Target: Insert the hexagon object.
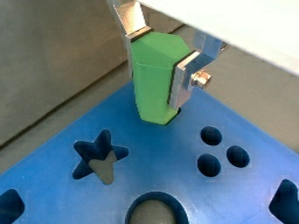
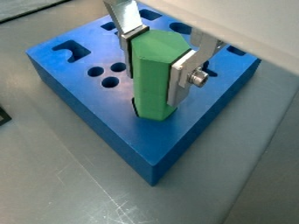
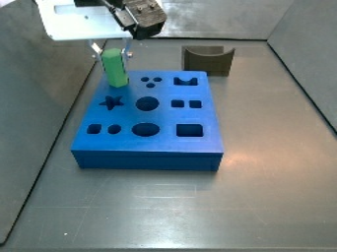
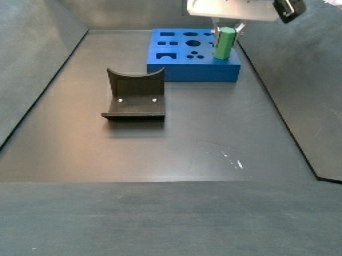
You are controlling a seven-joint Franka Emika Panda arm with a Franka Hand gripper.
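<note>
Insertion step: my gripper (image 2: 162, 54) clamps the hexagon object (image 2: 155, 74) upright, foot at the blue block's (image 2: 105, 118) corner; next I'd judge alignment, then press straight down.

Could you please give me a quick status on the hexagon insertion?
Gripper shut on green hexagon peg, upright. Peg's base at the blue block's corner hole, upper part above the surface. Nothing blocking.

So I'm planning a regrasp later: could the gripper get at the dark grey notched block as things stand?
Probably not at once: the gripper is shut on the green peg at the blue block. The grey block sits apart on the floor with nothing over it, so the way looks free once the peg is released.
</note>
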